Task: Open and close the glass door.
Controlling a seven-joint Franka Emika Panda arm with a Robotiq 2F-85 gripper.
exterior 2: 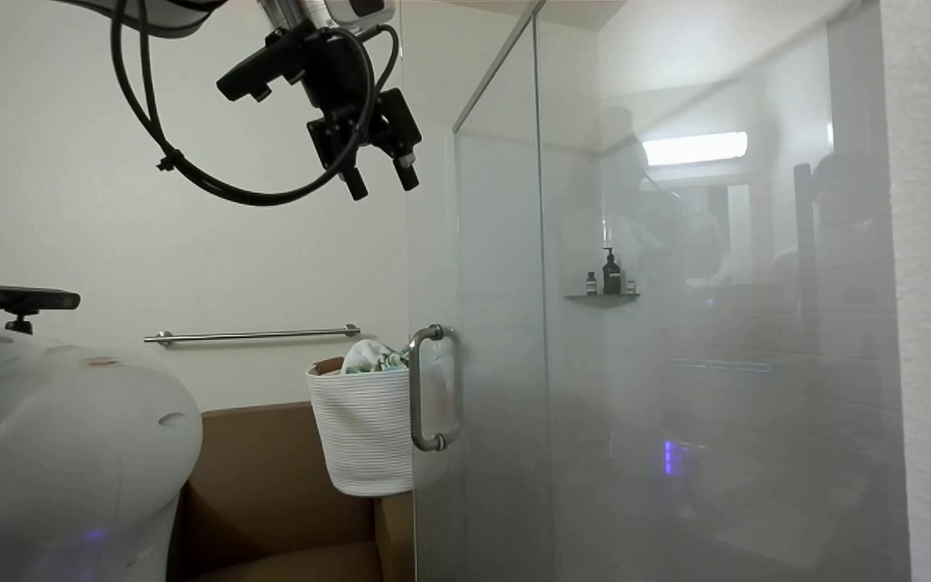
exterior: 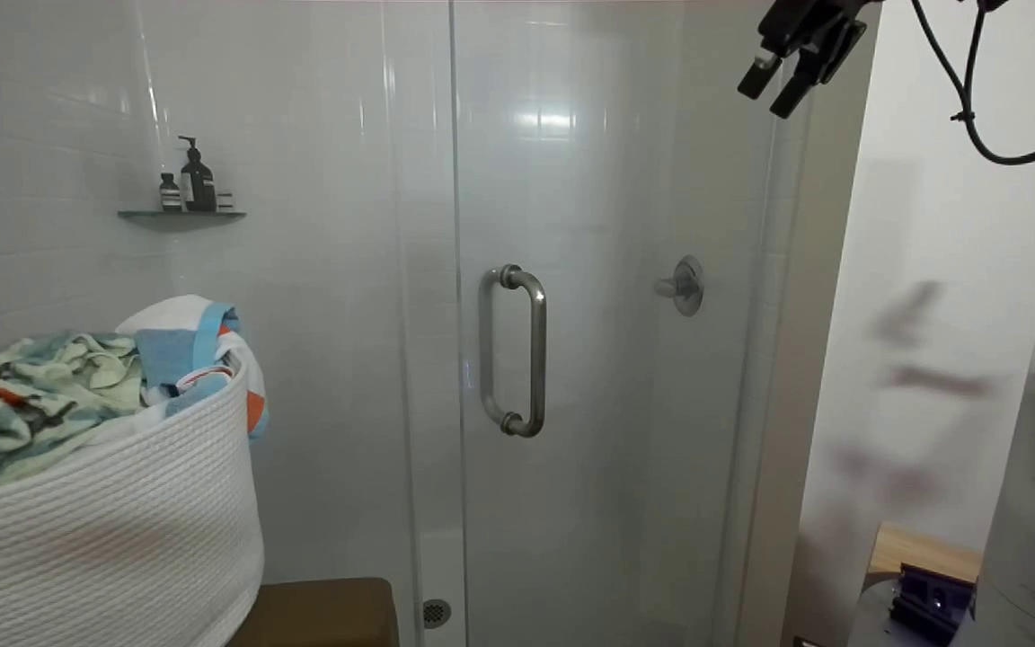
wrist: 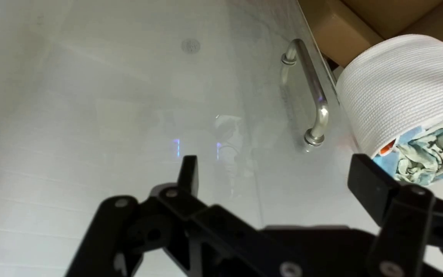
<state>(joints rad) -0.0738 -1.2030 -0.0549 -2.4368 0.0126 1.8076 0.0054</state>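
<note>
The tall clear glass door (exterior: 607, 503) has a vertical silver bar handle (exterior: 538, 359) near its free edge. The handle also shows in an exterior view (exterior 2: 415, 396) and, above and between the fingers, in the wrist view (wrist: 313, 79). The door's free edge seems to stand out from the glass edge behind it; how far it is open is hard to tell. My gripper (exterior: 767, 97) is open and empty, high up and apart from the handle. It also shows in an exterior view (exterior 2: 383, 187) and the wrist view (wrist: 273, 171), fingers wide apart, pointing downward.
A white basket (exterior 2: 360, 436) of towels stands close to the handle side, by brown seating (exterior 2: 247, 477). A towel bar (exterior 2: 255, 335) is on the wall. Inside the shower are a valve knob (exterior: 687, 286) and a corner shelf (exterior: 181, 216) with bottles.
</note>
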